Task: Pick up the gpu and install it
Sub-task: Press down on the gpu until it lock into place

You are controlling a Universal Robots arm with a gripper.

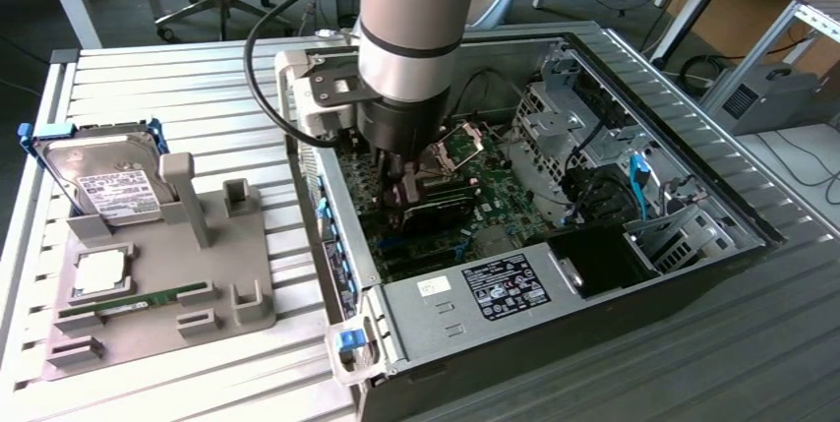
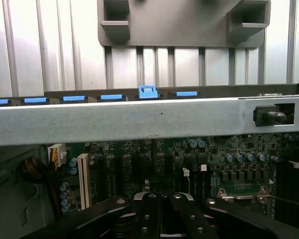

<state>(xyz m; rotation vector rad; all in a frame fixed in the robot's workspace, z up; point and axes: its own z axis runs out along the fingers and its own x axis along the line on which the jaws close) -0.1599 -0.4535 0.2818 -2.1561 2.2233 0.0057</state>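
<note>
Black gripper [image 2: 159,219], fingers closed together, stood over the motherboard [image 2: 199,164] inside the computer case [image 1: 735,196]; the install step looked underway, though no gpu was discernible in its grasp.

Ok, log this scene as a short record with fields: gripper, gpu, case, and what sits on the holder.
gripper: shut, lowered inside the computer case, above the motherboard
gpu: probably the dark card just below the gripper, lying over the motherboard; contact and seating cannot be told
case: side open, lying on the slatted table
grey holder: on the exterior view's left, beside the case
hard drive: standing on edge at the holder's far end
memory stick: standing on its long edge in the holder's slots
</note>
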